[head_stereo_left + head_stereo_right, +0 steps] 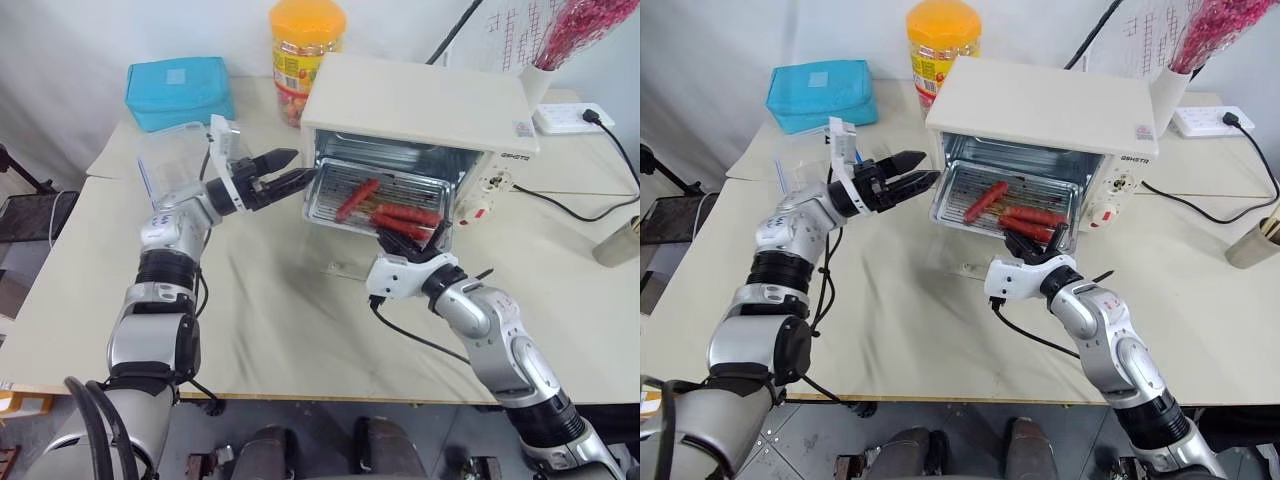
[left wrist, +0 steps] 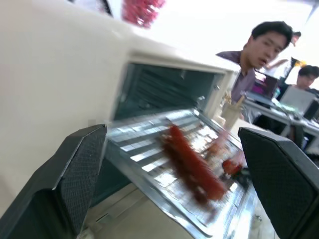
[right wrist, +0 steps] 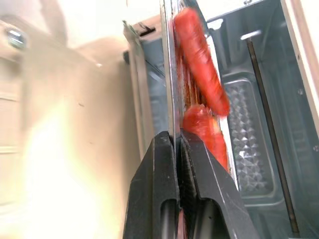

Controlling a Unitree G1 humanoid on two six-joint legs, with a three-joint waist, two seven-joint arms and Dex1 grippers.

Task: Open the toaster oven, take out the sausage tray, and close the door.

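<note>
The cream toaster oven (image 1: 420, 105) stands open at the back of the table. Its door (image 1: 332, 258) lies folded down in front, the glass hard to make out. The shiny sausage tray (image 1: 320, 205) sticks partway out of the opening and carries three red-brown sausages (image 1: 357, 198). My right gripper (image 1: 415, 238) is shut on the tray's front rim, as the right wrist view shows (image 3: 178, 137). My left gripper (image 1: 303, 165) is open beside the tray's left front corner, touching nothing; the left wrist view looks between its fingers (image 2: 75, 174) at the tray (image 2: 149, 164).
Behind the oven stands a yellow-lidded jar (image 1: 305, 50), with a blue bag (image 1: 178, 90) to its left. A clear plastic box (image 1: 170, 165) sits by my left arm. A power strip (image 1: 570, 118) with a black cable and a cylinder (image 1: 620, 240) occupy the right side. People (image 2: 259, 45) show beyond the oven.
</note>
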